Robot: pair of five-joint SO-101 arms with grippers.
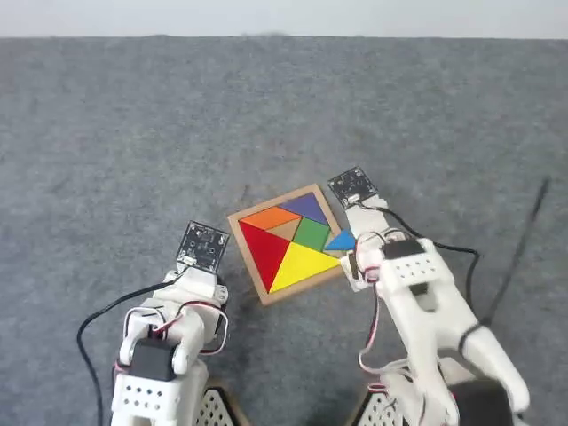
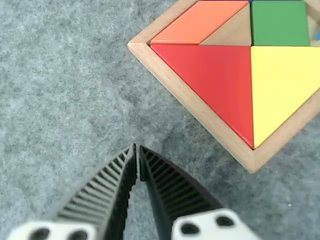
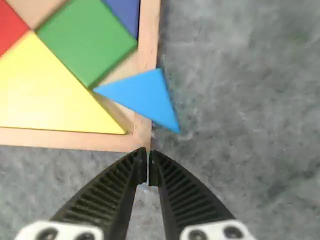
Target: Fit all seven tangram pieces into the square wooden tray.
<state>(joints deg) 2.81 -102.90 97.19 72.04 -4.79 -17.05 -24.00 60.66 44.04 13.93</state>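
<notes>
Blue triangle (image 3: 142, 97) rests, askew, across tray rim (image 3: 149, 30).

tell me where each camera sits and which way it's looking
High view: fixed above, looking down at the tray; left arm and right arm show.
Left wrist view: on the left arm, looking past its shut fingers at the red triangle.
Right wrist view: on the right arm, past its shut fingers at the blue triangle across the tray's rim.
Both wrist views share the yellow triangle and green square.
</notes>
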